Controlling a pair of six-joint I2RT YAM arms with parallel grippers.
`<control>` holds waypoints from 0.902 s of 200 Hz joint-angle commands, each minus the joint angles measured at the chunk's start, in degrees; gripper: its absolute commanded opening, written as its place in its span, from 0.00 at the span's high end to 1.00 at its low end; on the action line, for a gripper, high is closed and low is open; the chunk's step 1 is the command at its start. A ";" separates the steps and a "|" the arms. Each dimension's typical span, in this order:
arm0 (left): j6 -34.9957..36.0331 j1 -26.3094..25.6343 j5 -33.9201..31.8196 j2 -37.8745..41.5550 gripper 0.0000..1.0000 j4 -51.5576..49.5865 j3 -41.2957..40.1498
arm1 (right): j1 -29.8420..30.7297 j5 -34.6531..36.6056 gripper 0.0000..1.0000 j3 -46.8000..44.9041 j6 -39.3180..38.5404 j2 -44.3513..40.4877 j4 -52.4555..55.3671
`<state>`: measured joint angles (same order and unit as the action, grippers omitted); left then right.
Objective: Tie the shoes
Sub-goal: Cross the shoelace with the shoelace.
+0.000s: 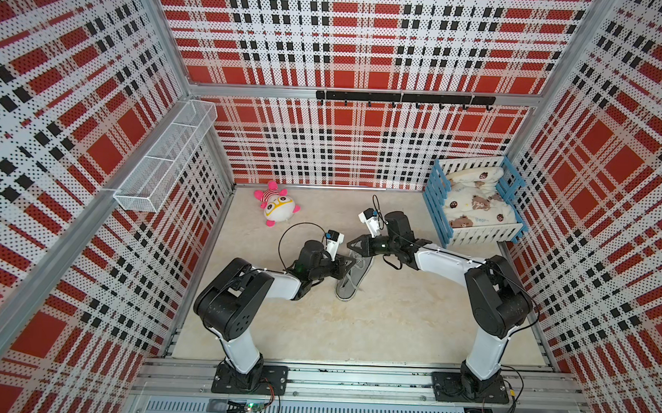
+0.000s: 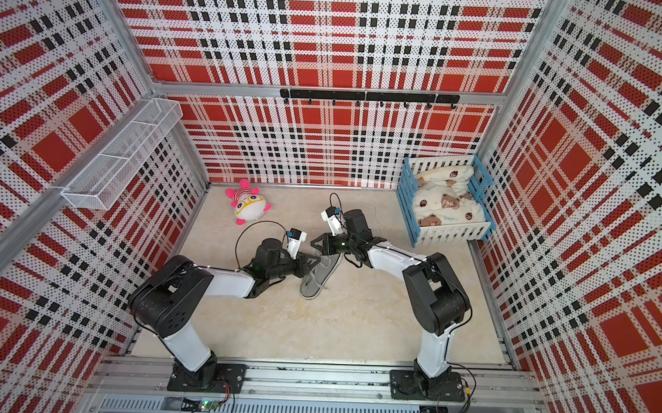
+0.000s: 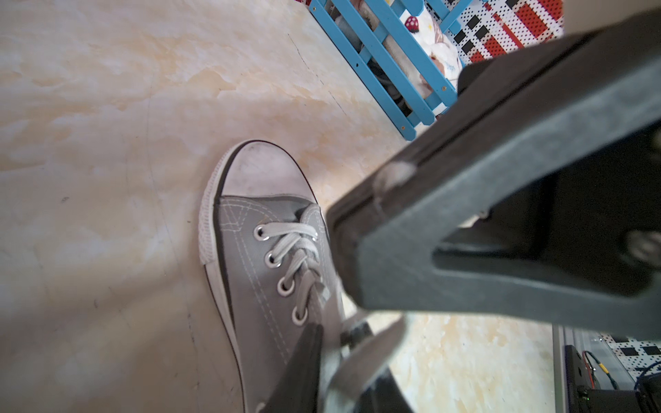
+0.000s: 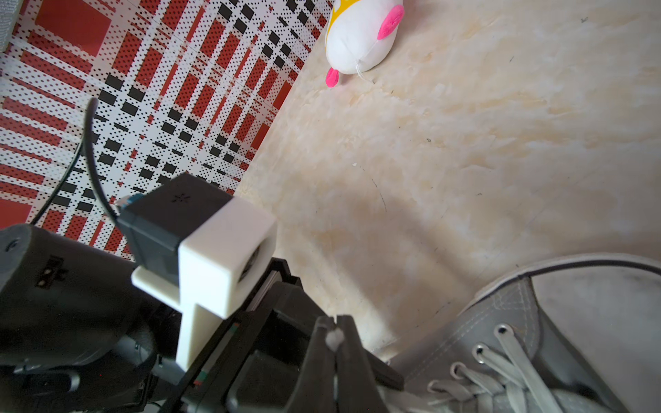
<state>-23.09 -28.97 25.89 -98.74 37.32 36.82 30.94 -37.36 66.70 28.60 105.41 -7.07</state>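
The one shoe in view, a grey canvas sneaker (image 1: 351,279) with a white toe cap (image 3: 264,171) and pale laces (image 3: 297,250), lies mid-floor in both top views (image 2: 317,278). My right gripper (image 4: 334,321) hangs above its toe end (image 1: 351,245), shut on a white bit of lace (image 4: 334,339); the same bit (image 3: 393,175) shows in the left wrist view. My left gripper (image 3: 334,352) is low over the laced middle (image 1: 353,260). Its fingers (image 3: 304,361) stand a narrow gap apart with a pale blurred lace strand between them.
A pink-and-white plush toy (image 1: 277,207) lies at the back left. A blue-and-white crate (image 1: 439,204) holding a bear-print blanket stands at the back right. A wire basket (image 1: 166,158) hangs on the left wall and a black hook rail (image 1: 403,98) on the back wall.
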 commanded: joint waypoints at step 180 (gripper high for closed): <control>-1.30 3.63 -3.64 9.98 0.60 -0.45 -9.03 | -0.18 -0.12 1.00 -0.16 -0.69 -2.55 -1.18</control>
<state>-25.32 -25.21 22.94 -86.74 37.52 25.61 30.94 -37.26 66.67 28.12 104.81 -6.68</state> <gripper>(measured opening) 0.423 0.072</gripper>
